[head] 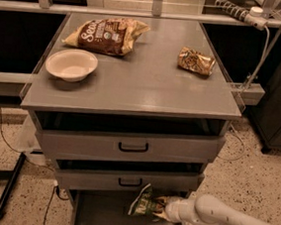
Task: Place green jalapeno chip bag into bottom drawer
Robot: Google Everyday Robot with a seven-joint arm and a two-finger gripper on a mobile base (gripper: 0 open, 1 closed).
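Observation:
The green jalapeno chip bag [144, 203] is a crinkly green foil bag with white edges, held just under the second drawer's front. My gripper [162, 209] reaches in from the lower right on a white arm and is shut on the bag's right end. The bag hangs above the bottom drawer [101, 216], a pulled-out flat grey tray with low sides at the cabinet's base. The front part of the tray is cut off by the bottom edge of the view.
On the cabinet top [148, 85] lie a large brown-and-yellow bag [107, 34], a white bowl [71, 64] and a small gold-brown can [196, 60]. Two upper drawers with black handles [133, 147] stand slightly open. Cables and a black bar [8, 186] lie on the floor at left.

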